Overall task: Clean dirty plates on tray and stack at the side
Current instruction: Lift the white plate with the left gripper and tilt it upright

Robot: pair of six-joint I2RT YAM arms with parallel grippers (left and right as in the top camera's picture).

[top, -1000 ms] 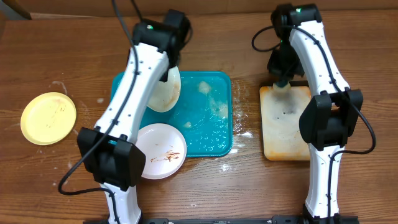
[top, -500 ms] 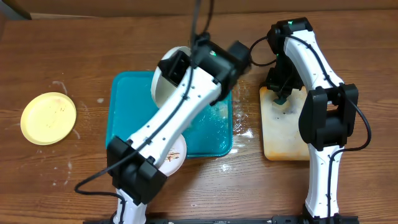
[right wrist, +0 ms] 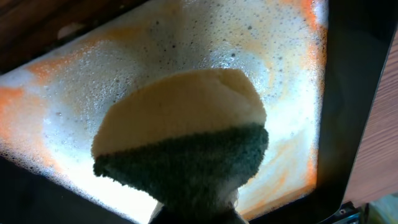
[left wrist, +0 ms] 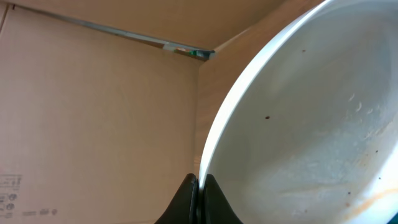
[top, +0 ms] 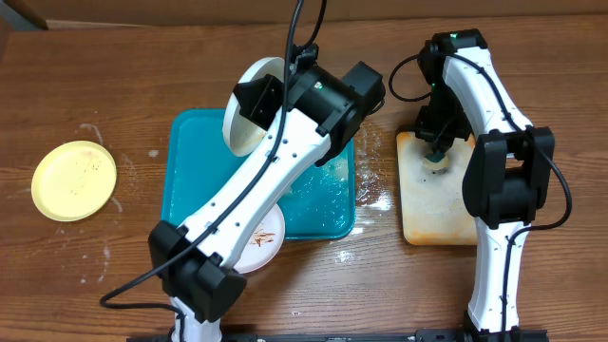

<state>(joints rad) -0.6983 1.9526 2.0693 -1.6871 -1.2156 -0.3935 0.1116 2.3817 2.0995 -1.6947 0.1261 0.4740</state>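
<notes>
My left gripper (left wrist: 199,193) is shut on the rim of a white plate (top: 249,112), held tilted on edge above the back of the teal tray (top: 195,166); the plate's inside (left wrist: 311,124) shows faint specks and an orange streak. A second white plate (top: 264,242) with brown smears lies at the tray's front edge, partly under my left arm. The pale yellow plate (top: 74,180) lies on the table at far left. My right gripper (top: 436,152) is shut on a yellow and green sponge (right wrist: 186,143) over the stained beige tray (top: 427,204).
The beige tray (right wrist: 155,50) has foam and orange stains on its surface. Soapy water and foam lie on the teal tray's right half (top: 318,185). Wet spots mark the table between the trays. A cardboard wall (left wrist: 93,112) stands behind the table.
My left arm swung the white plate up from the tray and toward the back, tilting it more on edge. My right gripper with the sponge shifted slightly over the beige tray.
</notes>
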